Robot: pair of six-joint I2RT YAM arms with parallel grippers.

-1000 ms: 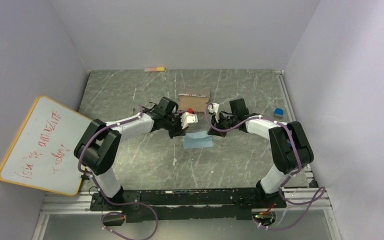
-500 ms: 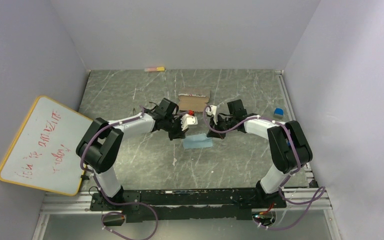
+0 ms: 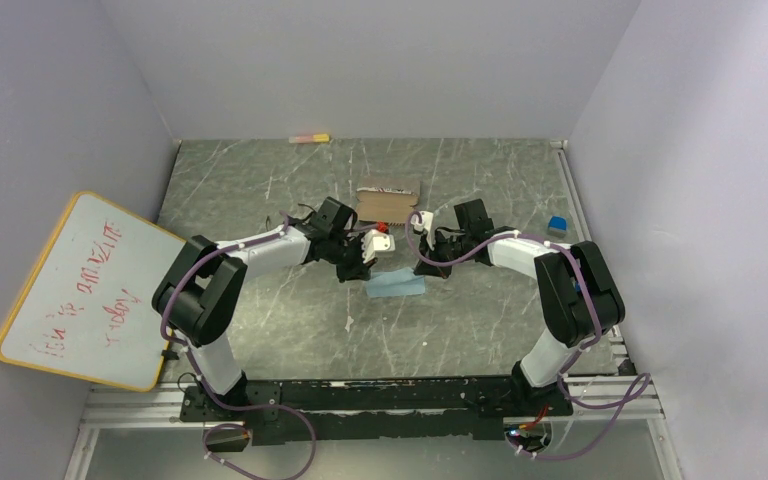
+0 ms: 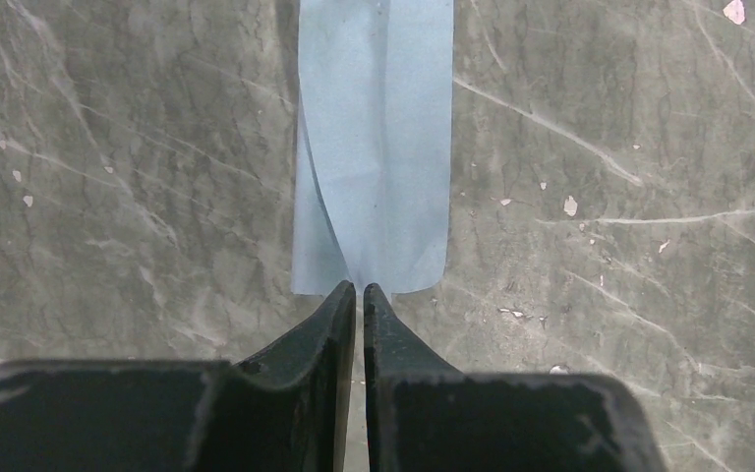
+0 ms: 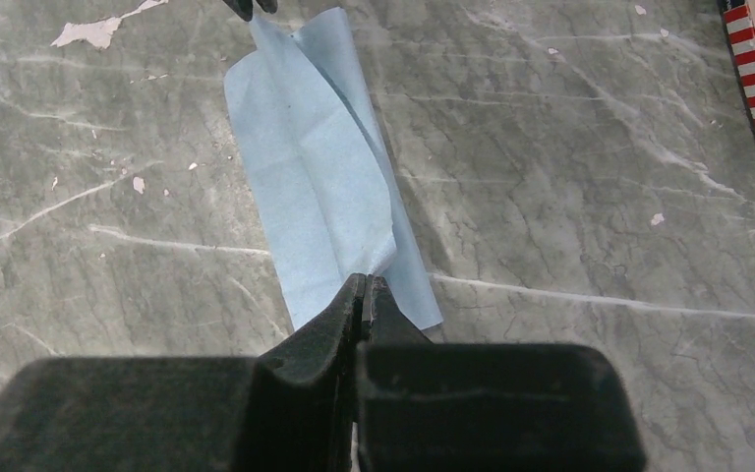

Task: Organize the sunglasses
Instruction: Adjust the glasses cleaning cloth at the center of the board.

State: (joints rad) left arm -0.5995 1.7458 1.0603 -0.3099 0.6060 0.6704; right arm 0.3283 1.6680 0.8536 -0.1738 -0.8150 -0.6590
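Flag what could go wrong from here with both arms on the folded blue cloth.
1. The left fingers show a thin gap right at the end of the light-blue cloth. The cloth could slip free and the fold fall open.
2. The right fingers pinch the opposite end, which is slightly lifted. Any pull away could drag the cloth askew.

Plain pale lilac walls (image 3: pixel 360 60) close in three sides, evenly and softly lit. The grey marble-patterned tabletop (image 3: pixel 480 320) is scuffed with pale chips (plainest up close). A yellow-framed whiteboard with red handwriting (image 3: pixel 85 290) leans at its left edge against the wall. A black metal rail (image 3: pixel 380 395) runs along the near edge.
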